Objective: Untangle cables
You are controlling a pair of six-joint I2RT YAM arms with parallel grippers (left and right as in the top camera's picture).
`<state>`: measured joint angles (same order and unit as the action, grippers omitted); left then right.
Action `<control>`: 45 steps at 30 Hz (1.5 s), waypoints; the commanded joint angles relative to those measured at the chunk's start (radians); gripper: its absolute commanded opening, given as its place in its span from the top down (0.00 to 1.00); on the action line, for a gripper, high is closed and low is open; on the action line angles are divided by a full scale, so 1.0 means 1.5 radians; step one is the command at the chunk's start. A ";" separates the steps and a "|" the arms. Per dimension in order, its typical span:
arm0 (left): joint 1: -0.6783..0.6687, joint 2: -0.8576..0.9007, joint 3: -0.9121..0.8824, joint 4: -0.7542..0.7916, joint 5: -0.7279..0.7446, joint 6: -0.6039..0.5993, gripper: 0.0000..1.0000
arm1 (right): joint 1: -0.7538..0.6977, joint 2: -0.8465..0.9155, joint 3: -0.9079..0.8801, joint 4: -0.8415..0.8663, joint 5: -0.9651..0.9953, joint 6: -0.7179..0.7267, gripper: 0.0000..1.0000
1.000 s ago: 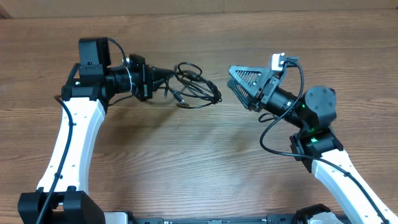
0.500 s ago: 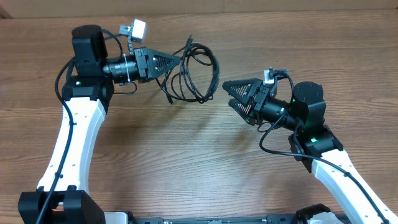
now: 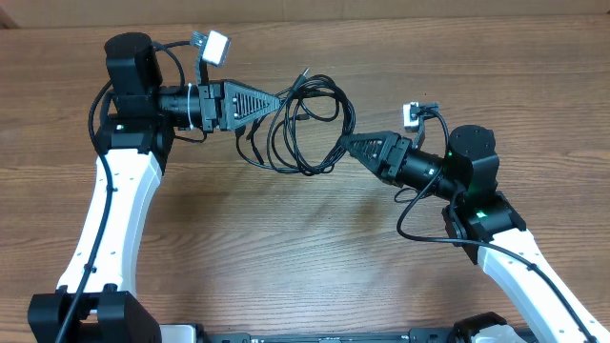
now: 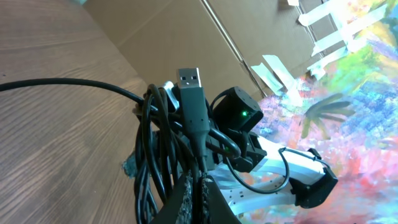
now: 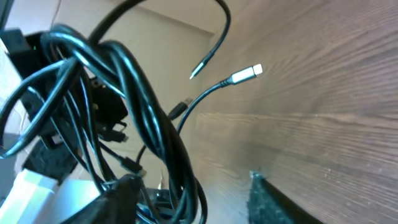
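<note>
Left jaws clenched on the cables (image 5: 148, 111), with the USB plug (image 4: 188, 79) poking up just past the tips at centre of the left wrist view. Right jaws partly closed, standing apart around a bundle of strands that runs just beside one finger (image 5: 123, 191), with a clear gap to the other. Tangle hangs in loose loops at upper centre of the overhead view, between the two arms, its shadow on the surface (image 3: 286, 248) below; one silver-tipped plug (image 5: 247, 73) dangles free in the upper middle of the right wrist view.
</note>
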<state>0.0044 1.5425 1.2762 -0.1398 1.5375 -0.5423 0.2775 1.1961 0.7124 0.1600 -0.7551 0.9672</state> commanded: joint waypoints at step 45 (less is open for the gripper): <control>-0.030 0.001 0.007 0.006 -0.085 -0.060 0.96 | 0.003 0.042 0.006 0.012 0.024 -0.039 0.55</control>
<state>-0.0410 1.5425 1.2762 -0.1345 1.3975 -0.6075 0.2775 1.2488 0.7124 0.1711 -0.7250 0.9154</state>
